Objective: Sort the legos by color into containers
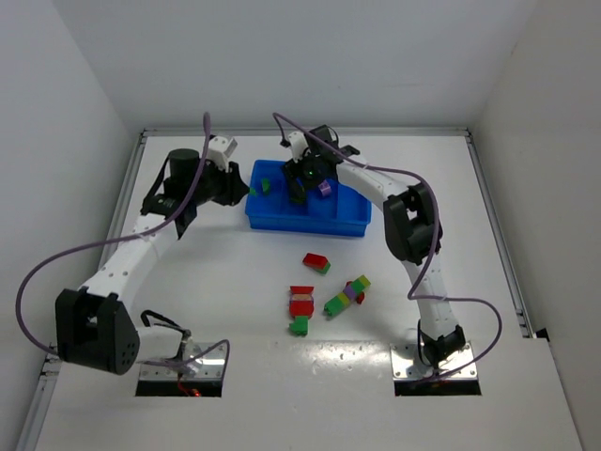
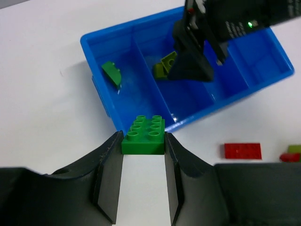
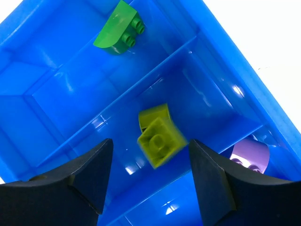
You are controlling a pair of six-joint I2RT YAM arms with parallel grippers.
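My left gripper (image 2: 143,141) is shut on a green brick (image 2: 143,134), held just in front of the blue tray's (image 2: 94,61) near wall; in the top view it (image 1: 246,188) is at the tray's left end. My right gripper (image 3: 150,162) is open over the second compartment, where a blurred yellow-green brick (image 3: 161,140) lies on or drops onto another one (image 3: 151,114). A green curved brick (image 3: 117,30) lies in the first compartment and a purple one (image 3: 251,153) in the third. In the top view the right gripper (image 1: 305,183) is over the tray (image 1: 352,224).
Loose legos lie on the table in front of the tray: a red-and-green piece (image 1: 315,262), a red-and-green stack (image 1: 300,308) and a multicolour stack (image 1: 346,295). A red brick (image 2: 242,150) shows in the left wrist view. White walls enclose the table.
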